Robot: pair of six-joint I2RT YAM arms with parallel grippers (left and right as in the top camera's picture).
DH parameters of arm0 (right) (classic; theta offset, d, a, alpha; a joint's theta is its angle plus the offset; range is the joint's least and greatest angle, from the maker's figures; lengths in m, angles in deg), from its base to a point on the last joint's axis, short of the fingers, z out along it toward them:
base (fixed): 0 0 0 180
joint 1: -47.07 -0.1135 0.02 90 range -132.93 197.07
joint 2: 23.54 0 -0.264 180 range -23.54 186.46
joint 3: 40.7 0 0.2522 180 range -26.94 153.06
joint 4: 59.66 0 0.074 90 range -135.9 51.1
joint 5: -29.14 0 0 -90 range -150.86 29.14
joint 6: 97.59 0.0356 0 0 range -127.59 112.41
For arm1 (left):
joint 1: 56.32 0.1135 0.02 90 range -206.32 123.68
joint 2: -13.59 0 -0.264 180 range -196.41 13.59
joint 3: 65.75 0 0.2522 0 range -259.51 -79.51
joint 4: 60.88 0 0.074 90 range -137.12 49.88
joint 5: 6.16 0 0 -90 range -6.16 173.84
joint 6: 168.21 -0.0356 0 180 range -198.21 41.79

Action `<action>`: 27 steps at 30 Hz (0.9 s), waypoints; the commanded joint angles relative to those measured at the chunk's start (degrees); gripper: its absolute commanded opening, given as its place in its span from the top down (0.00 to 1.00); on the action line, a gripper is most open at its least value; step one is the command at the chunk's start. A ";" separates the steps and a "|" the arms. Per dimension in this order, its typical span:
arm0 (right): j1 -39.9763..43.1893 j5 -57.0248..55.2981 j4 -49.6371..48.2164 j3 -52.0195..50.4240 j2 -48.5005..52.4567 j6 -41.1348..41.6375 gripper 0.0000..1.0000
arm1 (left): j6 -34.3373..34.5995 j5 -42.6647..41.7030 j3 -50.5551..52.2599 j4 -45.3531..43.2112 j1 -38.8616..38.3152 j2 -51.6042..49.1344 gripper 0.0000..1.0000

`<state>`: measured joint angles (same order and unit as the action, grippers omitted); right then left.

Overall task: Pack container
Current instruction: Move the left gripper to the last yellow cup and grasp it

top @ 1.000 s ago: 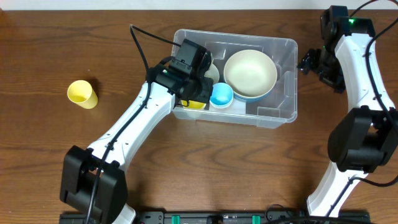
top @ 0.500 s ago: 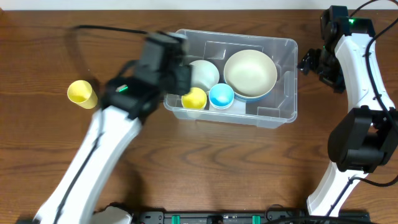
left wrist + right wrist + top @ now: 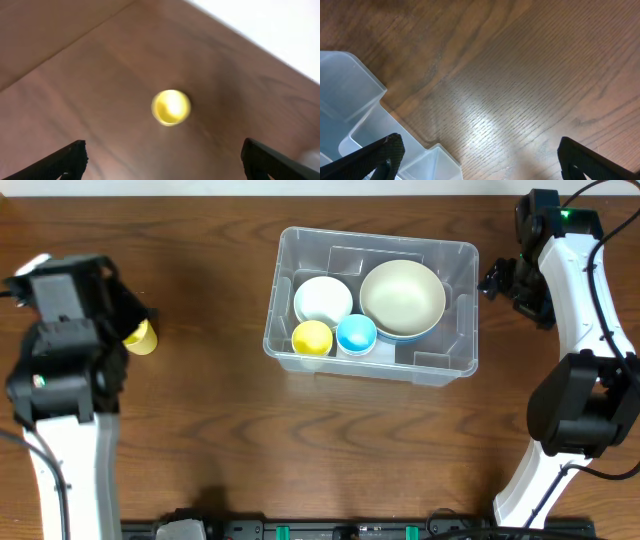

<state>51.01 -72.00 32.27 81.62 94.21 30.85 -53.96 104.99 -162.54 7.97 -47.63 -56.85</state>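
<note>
Container (image 3: 440, 366), your clear tub, is sitting toward the far edge of the surface (image 3: 300, 460), roughly midway between its left and right edges. A white bowl (image 3: 322, 299) is lying in the tub's far left part. A larger cream bowl (image 3: 402, 295) is nesting on the right in a blue bowl (image 3: 405, 337), whose rim is showing along its near side. A yellow cup (image 3: 312, 338) and a blue cup (image 3: 356, 334) are standing side by side against the near wall. A second yellow cup (image 3: 171, 107) is resting on the bare surface near the left edge, well apart from the tub, and is showing its open mouth, blurred, to the left wrist camera. Your left claw (image 3: 162, 159) is hovering above that cup with its fingers spread wide, pinching nothing, and in the overhead view the left arm (image 3: 62, 380) is covering part of the cup. Your right claw (image 3: 477, 156) is hanging just beside the tub's right wall, toward the far right corner of the surface, with its fingers spread wide and gripping nothing. Its wrist camera is showing the tub's corner at the left and wood grain elsewhere.
</note>
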 commanded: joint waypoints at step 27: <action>-0.15 -0.42 -0.02 -0.07 -0.20 0.94 0.01 | -0.66 -20.96 1.05 -5.66 15.50 -37.64 0.02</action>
<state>51.01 -72.00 32.27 81.62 94.21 30.85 -53.11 86.98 -161.92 2.60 -32.31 -93.13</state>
